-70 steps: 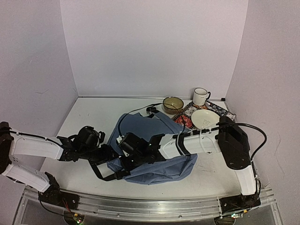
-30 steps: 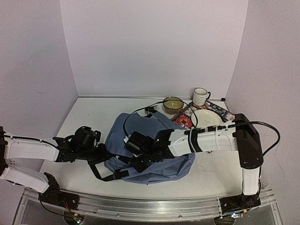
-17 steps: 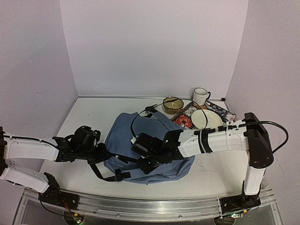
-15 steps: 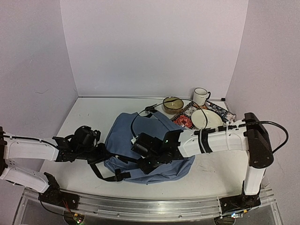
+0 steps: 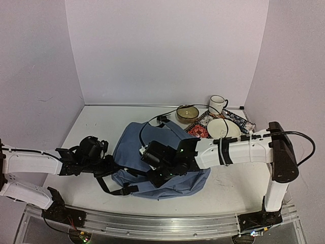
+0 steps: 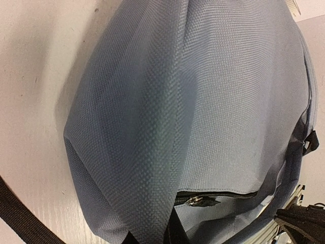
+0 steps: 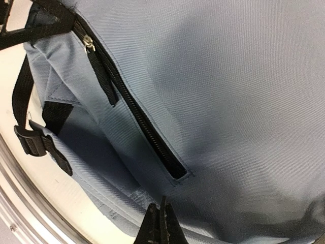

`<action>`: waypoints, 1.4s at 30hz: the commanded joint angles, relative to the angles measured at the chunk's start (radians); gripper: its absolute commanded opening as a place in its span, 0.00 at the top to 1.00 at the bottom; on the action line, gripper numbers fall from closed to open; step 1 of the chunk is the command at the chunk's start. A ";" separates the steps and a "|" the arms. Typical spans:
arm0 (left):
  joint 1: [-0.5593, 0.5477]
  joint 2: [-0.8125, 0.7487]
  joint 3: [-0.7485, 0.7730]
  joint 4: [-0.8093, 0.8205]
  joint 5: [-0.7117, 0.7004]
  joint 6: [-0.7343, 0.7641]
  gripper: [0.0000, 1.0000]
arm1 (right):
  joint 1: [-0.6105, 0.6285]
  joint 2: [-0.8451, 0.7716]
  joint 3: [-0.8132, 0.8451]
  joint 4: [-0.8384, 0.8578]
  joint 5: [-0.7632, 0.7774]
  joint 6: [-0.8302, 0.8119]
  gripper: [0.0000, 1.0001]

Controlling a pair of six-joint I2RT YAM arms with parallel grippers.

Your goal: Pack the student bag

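White tabletop under pale walls carries the student bag, which lies flat near the front edge, between our two arms. Our left gripper is pinched onto a fold of the bag's fabric at its left edge; the wrist view shows the cloth drawn down between the fingers. Our right gripper has its jaws pressed together on nothing, tips over the bag just beside the end of a black zip. At back right we see a white mug, a brown bowl and a cream plate on a patterned mat
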 commanded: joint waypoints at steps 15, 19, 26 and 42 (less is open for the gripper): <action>0.014 -0.079 0.046 0.037 -0.012 0.009 1.00 | 0.019 0.214 0.329 0.051 -0.033 -0.118 0.78; 0.014 -0.084 0.033 0.067 0.046 -0.008 1.00 | 0.018 0.285 0.389 0.051 -0.010 -0.150 0.74; 0.014 -0.094 0.024 0.096 0.082 -0.022 1.00 | 0.012 0.338 0.400 0.053 0.029 -0.177 0.69; 0.013 -0.118 0.013 0.105 0.120 -0.024 1.00 | -0.028 0.426 0.421 0.076 0.075 -0.201 0.72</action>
